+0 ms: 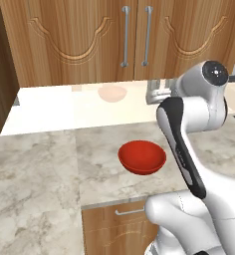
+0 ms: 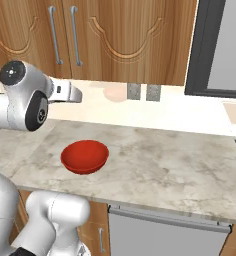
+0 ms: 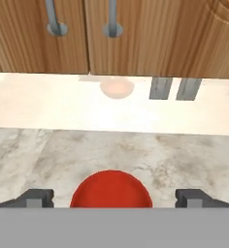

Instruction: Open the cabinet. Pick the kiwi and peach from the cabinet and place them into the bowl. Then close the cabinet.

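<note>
The cabinet [image 1: 89, 35] hangs above the counter with both carved doors shut and its two silver bar handles [image 1: 125, 37] side by side at the middle seam. The kiwi and peach are hidden behind the doors. The red bowl [image 1: 142, 156] sits empty on the marble counter [image 1: 40, 174], also seen as the bowl [image 2: 84, 156]. My gripper [image 3: 115, 197] hovers above and just short of the bowl, open, with nothing between its fingertips [image 3: 36, 196]. The hand [image 2: 67, 93] points toward the back wall, well below the cabinet handles [image 2: 54, 35].
Two grey wall outlets [image 2: 143, 92] sit on the pale backsplash under the cabinet. A dark-framed panel [image 2: 215, 50] stands at the right. A tall wooden side unit [image 1: 0, 74] borders the counter on the left. Below the counter edge is a small drawer front [image 1: 119, 224].
</note>
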{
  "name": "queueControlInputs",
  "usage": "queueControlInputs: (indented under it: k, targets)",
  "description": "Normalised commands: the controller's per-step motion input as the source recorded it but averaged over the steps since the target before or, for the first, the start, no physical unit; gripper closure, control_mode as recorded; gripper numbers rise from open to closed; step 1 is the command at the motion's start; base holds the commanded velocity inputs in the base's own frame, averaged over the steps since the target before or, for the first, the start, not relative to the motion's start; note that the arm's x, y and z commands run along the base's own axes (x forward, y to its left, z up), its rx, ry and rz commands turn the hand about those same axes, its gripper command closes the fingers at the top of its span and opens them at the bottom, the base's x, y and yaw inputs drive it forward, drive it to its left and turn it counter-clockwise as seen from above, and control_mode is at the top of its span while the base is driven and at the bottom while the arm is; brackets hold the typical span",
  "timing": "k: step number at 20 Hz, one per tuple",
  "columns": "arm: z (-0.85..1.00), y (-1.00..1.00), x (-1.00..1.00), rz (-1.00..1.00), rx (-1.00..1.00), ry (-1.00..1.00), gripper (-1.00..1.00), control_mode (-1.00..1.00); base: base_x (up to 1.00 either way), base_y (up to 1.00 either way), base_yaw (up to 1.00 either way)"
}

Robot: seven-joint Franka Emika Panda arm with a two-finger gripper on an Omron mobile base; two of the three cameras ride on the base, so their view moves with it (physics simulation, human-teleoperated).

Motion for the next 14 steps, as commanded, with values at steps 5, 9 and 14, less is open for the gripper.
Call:
queueControlInputs:
  k: [5,9,14]
  targets:
    - [0.64,0.0,0.0,0.0,0.0,-0.07,-1.0,-1.0,0.0,0.0,0.0]
    - [0.45,0.01,0.01,0.0,0.0,-0.12,-1.0,-1.0,0.0,0.0,0.0]
    - [0.31,0.03,0.08,0.0,0.0,-0.16,-1.0,-1.0,0.0,0.0,0.0]
